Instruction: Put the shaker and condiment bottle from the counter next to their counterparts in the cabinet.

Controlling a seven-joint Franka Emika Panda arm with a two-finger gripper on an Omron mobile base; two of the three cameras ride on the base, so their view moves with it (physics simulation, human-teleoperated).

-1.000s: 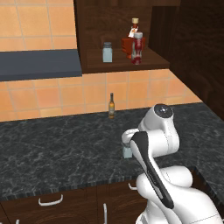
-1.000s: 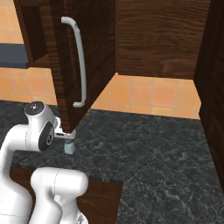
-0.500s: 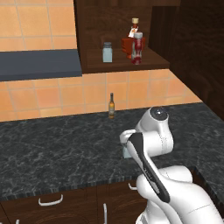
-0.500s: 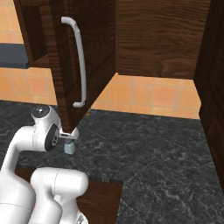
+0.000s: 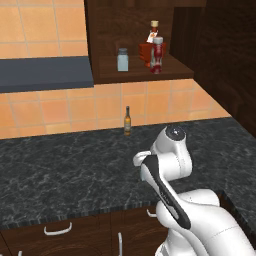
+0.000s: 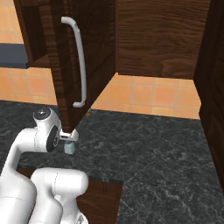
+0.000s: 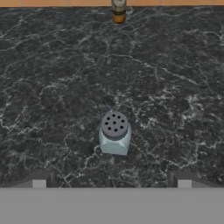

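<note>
1 pale blue-grey shaker (image 7: 114,139), perforated grey cap, upright on counter (image 7: 52,87).

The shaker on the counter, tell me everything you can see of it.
The shaker is small, with a squarish, pale blue-grey translucent body and a round grey cap pierced with dark holes. It stands upright on the black marbled counter, nothing else touching it. The hand hovers above it, open, its fingertips wide to either side. The right base view shows it below the hand.

No text, brand, number or sign can be read. The white label band on the condiment bottle (image 5: 157,54) and the white neck tag on the red flask (image 5: 150,36) show no legible lettering.
</note>
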